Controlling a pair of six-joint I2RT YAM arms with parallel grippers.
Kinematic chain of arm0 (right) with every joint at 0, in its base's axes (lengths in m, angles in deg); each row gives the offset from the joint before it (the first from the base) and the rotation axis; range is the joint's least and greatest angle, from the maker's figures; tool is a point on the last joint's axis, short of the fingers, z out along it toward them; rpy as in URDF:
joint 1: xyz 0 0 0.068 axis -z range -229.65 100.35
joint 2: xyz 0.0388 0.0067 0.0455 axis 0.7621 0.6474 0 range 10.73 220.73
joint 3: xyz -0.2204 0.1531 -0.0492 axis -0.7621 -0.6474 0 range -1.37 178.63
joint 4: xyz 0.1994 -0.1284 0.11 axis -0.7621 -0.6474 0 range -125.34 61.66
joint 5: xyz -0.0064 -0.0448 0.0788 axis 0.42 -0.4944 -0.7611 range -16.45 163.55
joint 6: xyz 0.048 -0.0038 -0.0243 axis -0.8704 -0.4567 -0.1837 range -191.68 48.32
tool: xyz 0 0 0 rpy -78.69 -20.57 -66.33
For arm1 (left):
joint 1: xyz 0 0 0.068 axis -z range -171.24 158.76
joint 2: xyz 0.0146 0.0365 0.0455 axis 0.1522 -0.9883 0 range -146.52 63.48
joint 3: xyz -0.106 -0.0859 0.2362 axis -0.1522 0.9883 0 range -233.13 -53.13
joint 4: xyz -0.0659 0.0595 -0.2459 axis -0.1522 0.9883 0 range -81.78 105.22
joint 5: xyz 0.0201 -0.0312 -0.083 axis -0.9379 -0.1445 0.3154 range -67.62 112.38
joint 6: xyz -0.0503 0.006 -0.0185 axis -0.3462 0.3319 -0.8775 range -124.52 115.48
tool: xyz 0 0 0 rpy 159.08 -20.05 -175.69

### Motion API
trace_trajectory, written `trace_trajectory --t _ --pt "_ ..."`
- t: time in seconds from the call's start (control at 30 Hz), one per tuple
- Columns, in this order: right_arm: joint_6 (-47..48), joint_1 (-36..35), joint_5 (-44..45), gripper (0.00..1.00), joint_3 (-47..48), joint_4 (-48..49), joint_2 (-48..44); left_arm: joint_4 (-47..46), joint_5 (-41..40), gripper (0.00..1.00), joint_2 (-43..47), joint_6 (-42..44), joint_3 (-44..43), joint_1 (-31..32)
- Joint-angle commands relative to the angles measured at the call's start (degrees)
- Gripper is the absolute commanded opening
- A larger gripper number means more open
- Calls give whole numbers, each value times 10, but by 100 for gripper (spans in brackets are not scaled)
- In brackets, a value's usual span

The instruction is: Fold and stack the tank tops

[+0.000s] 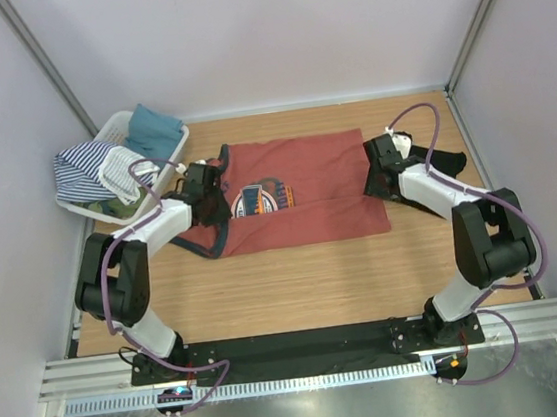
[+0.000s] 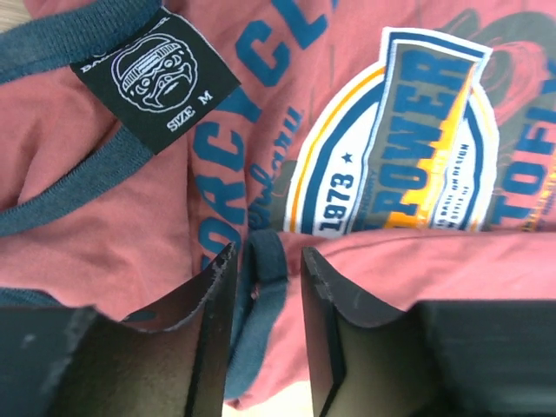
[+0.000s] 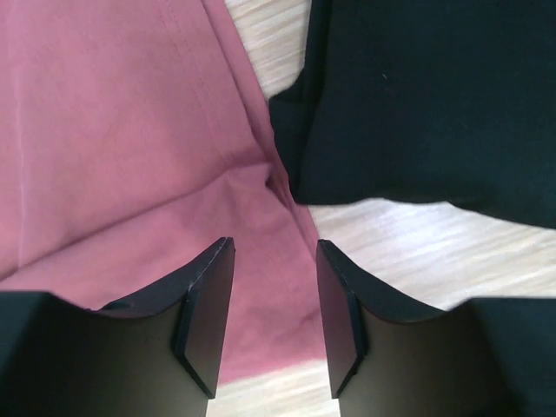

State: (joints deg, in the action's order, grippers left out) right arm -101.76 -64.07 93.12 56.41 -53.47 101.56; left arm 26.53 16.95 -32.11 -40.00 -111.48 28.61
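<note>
1. Rust-red cloth: the rust-red tank top (image 1: 307,190) lies spread lengthwise on the wooden table (image 1: 298,287), straps to the left and hem to the right. Its near long edge appears turned over, covering the foot of the printed badge (image 2: 391,139).
2. Left gripper (image 2: 265,252): the jaws stand narrowly apart with the navy strap edging (image 2: 261,287) running between them. We cannot tell whether they pinch it.
3. Right gripper (image 3: 274,248): the jaws stand moderately apart above the hem corner of the red top, and we see nothing held between them.
4. Black tank top (image 3: 417,95): it lies loose at the right, seemingly touching the red hem and partly under the right arm. We see no neat fold in it.
5. White basket (image 1: 113,127): it sits at the far left and holds other garments.
6. Progress, as we judge it: early. At most one fold of the red top is made. Its remaining folds, the whole of the black top and the stacking are left.
</note>
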Motion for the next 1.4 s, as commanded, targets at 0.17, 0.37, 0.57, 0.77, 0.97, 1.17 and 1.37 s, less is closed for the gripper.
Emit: trace_trajectory --t 0.17,0.37,0.57,0.77,0.97,1.17,1.37 --pt "6 4 -7 40 38 41 50 2 22 40 49 -6 12 -2" --pt "6 6 -10 40 40 49 67 -1 27 37 36 -6 10 -3" --pt "14 8 -3 42 44 49 75 1 25 45 29 -3 10 -2" --pt "16 11 3 39 45 60 85 2 31 37 28 -1 14 -2" --pt "18 16 2 16 57 65 104 2 39 33 24 1 11 -2" --pt "17 15 -6 1 50 70 92 5 38 34 27 2 13 -2" --pt "18 16 -13 1 42 76 75 6 31 40 34 2 23 -1"
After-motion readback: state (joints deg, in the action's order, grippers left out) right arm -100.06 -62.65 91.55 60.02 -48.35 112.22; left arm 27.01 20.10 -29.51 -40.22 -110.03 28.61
